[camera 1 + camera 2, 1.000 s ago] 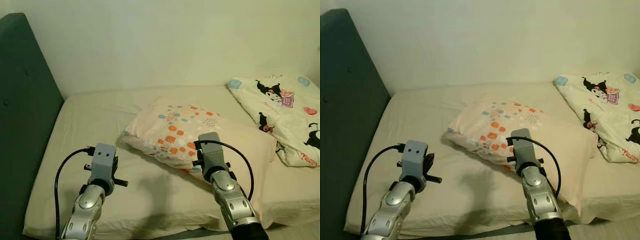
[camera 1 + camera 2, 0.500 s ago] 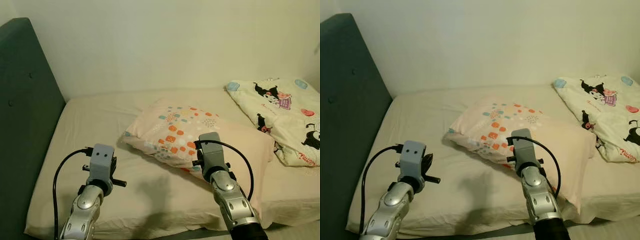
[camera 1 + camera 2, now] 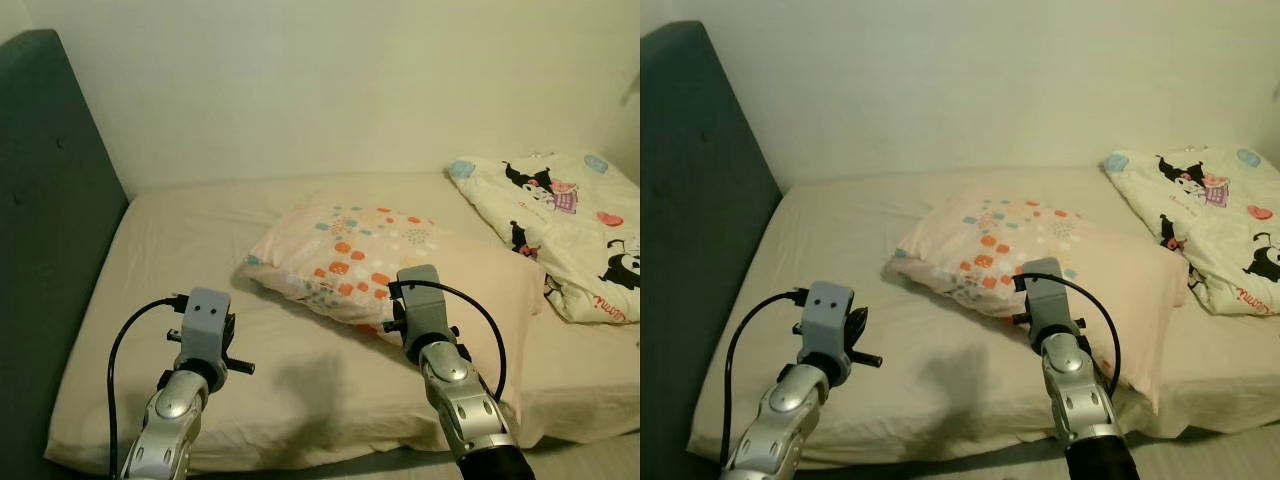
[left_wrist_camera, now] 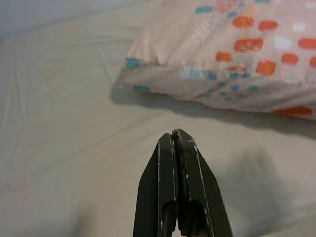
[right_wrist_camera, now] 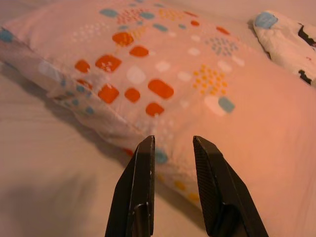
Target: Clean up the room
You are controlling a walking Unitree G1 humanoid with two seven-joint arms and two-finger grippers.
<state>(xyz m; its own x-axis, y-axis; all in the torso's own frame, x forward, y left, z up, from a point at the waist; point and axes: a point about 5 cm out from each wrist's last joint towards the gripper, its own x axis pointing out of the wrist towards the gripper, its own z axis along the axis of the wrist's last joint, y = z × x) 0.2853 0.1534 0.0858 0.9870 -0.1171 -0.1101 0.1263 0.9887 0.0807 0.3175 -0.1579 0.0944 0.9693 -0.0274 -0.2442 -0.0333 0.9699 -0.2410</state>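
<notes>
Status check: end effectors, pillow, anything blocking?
Right end effector open, just short of the pillow. Left end effector shut, above bare sheet. Pillow flat on bed, not gripped. Cartoon blanket off to the right, nothing blocking.

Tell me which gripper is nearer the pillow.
Right. The right gripper is open at the pillow's near edge; the left gripper, shut, hangs over bare sheet short of its corner.
</notes>
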